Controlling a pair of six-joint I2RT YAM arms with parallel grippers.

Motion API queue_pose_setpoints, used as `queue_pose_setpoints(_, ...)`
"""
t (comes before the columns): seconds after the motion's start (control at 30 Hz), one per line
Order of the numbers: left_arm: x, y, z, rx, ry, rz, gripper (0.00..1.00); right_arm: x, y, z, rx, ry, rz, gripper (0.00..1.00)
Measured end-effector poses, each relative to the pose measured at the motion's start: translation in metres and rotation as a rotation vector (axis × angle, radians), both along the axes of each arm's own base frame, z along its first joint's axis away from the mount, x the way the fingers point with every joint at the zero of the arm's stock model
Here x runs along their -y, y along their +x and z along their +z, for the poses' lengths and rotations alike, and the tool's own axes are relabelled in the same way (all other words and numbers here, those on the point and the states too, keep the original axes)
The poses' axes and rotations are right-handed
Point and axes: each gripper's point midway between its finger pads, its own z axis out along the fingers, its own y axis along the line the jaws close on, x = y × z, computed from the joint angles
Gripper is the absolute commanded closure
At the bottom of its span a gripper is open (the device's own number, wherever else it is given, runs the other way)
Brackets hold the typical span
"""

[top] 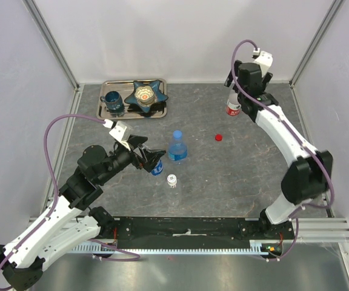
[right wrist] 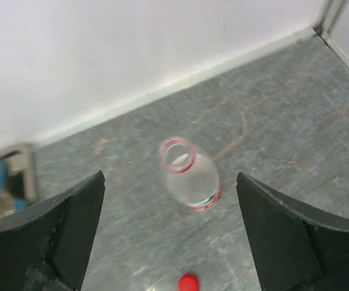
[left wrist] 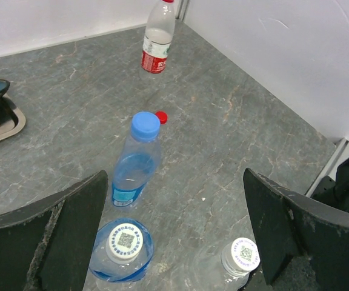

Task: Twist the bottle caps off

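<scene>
The red-labelled bottle [top: 233, 108] [left wrist: 157, 39] stands at the back right with its neck open [right wrist: 179, 156]. Its red cap [top: 219, 137] [left wrist: 161, 117] [right wrist: 188, 282] lies loose on the table. My right gripper [top: 243, 91] [right wrist: 169, 177] hangs open above that bottle, holding nothing. A blue-capped bottle [top: 176, 147] [left wrist: 137, 163] stands mid-table. A blue-tinted bottle [top: 157, 167] [left wrist: 123, 250] and a plain bottle [top: 172, 180] [left wrist: 240, 257] each carry a white cap. My left gripper [top: 152, 155] [left wrist: 174, 200] is open wide above these two, touching neither.
A metal tray [top: 111, 114] at the back left holds a dark blue mug [top: 113, 102] and a blue star-shaped dish [top: 148, 95]. White walls with aluminium posts close the back and sides. The tray's corner [left wrist: 5, 121] shows left in the left wrist view.
</scene>
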Motion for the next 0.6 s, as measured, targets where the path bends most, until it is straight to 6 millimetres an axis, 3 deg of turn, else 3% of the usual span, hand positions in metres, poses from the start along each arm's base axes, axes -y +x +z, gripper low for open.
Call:
queue_pose_setpoints(0.13,-0.009,0.007,0.003,-0.003,0.006,0.065,0.0,-0.031,-0.048,0.07,0.141,0.083,0.116,0.07)
queue_pose_setpoints(0.2,-0.014,0.014,0.007,-0.001,0.006,0.113,0.01,-0.064,-0.081,0.097,0.209,0.133,0.252,0.07)
queue_pose_setpoints(0.3,-0.022,0.023,0.011,-0.005,0.015,0.183,0.01,-0.135,-0.137,0.119,0.251,0.191,0.525,0.05)
queue_pose_setpoints(0.4,-0.03,0.033,0.015,-0.024,0.039,0.253,0.02,-0.2,-0.177,0.11,0.215,0.195,0.737,0.05)
queue_pose_setpoints(0.47,-0.036,0.039,0.019,-0.033,0.054,0.303,0.02,-0.237,-0.198,0.08,0.141,0.163,0.844,0.05)
queue_pose_setpoints(0.53,-0.042,0.042,0.019,-0.042,0.07,0.34,0.03,-0.257,-0.211,0.042,0.05,0.11,0.906,0.07)
queue_pose_setpoints(0.6,-0.049,0.041,0.019,-0.043,0.074,0.363,0.06,-0.264,-0.216,0.009,-0.028,0.063,0.926,0.07)
